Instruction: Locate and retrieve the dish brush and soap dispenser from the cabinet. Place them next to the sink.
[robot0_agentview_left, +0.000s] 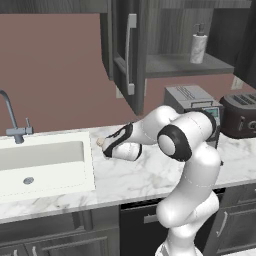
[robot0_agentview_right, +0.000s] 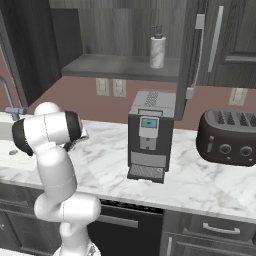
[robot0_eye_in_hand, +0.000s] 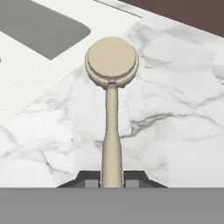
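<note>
My own arm hides most of the brush (robot0_agentview_left: 100, 142) from the left base camera. The sink (robot0_agentview_left: 89, 165) runs off the left edge, and the toaster (robot0_agentview_left: 240, 116) off the right.

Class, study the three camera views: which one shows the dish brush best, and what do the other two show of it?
The hand view: the dish brush runs full length, round head over the marble counter, handle shut in the gripper. The left base view shows just its pale head past the hand; in the right base view I cannot make it out.
</note>
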